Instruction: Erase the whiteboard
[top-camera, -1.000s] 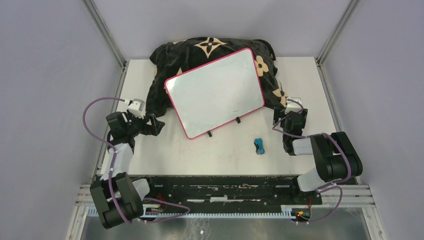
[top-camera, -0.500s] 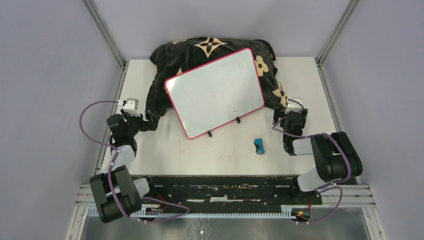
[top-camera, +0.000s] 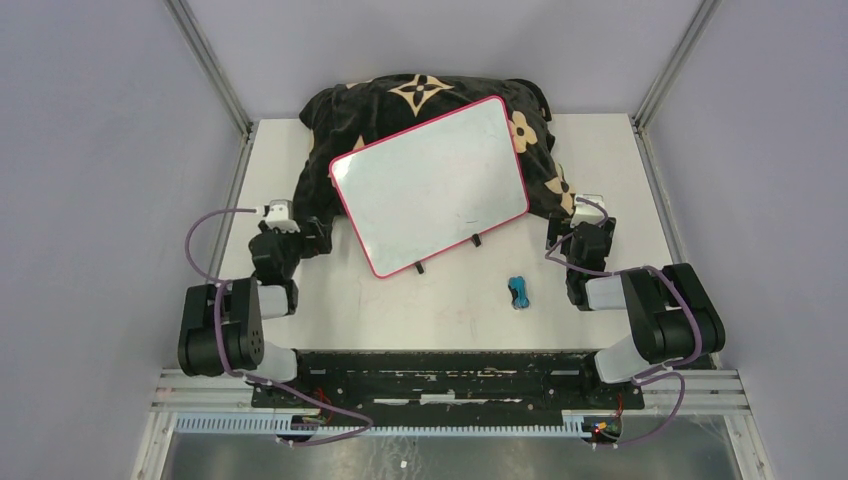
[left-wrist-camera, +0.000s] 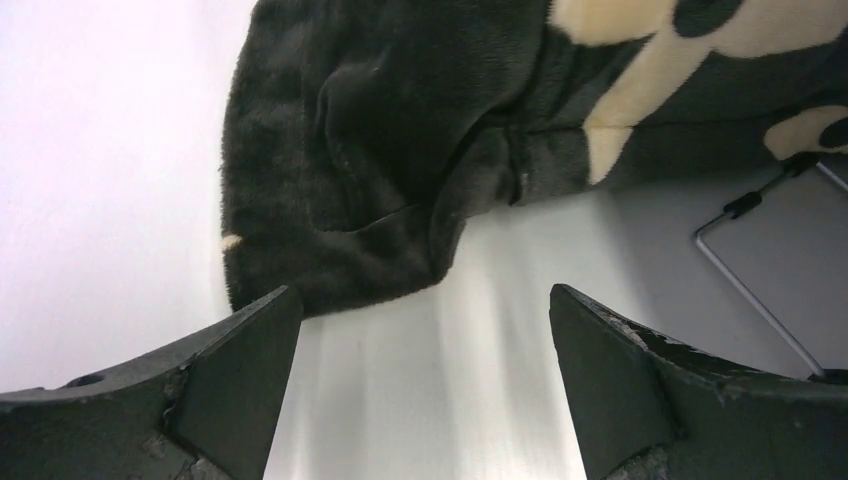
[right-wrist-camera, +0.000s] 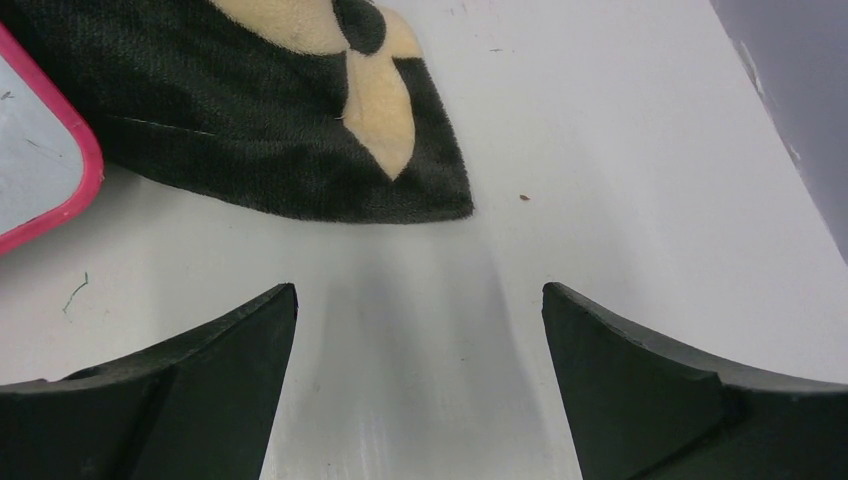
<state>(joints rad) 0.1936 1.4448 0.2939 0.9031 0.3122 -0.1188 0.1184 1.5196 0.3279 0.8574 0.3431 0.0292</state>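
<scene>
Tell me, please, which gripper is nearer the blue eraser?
The right gripper: the blue eraser lies close to it, far from the left gripper.

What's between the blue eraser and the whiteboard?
Only bare table: the blue eraser lies apart from the whiteboard and its black feet. The top external view shows it.

Seen from my overhead feed: a large rectangular whiteboard with a thin pink-red frame (top-camera: 430, 185) leans skewed against a black plush cushion patterned with tan flowers (top-camera: 420, 95) at the far side of the pale bench (top-camera: 630, 170). A small blue eraser (top-camera: 518, 292) lies apart on its near side. My left gripper (top-camera: 310, 236) sits at the cushion's left edge, my right gripper (top-camera: 572, 238) near its right corner.
</scene>
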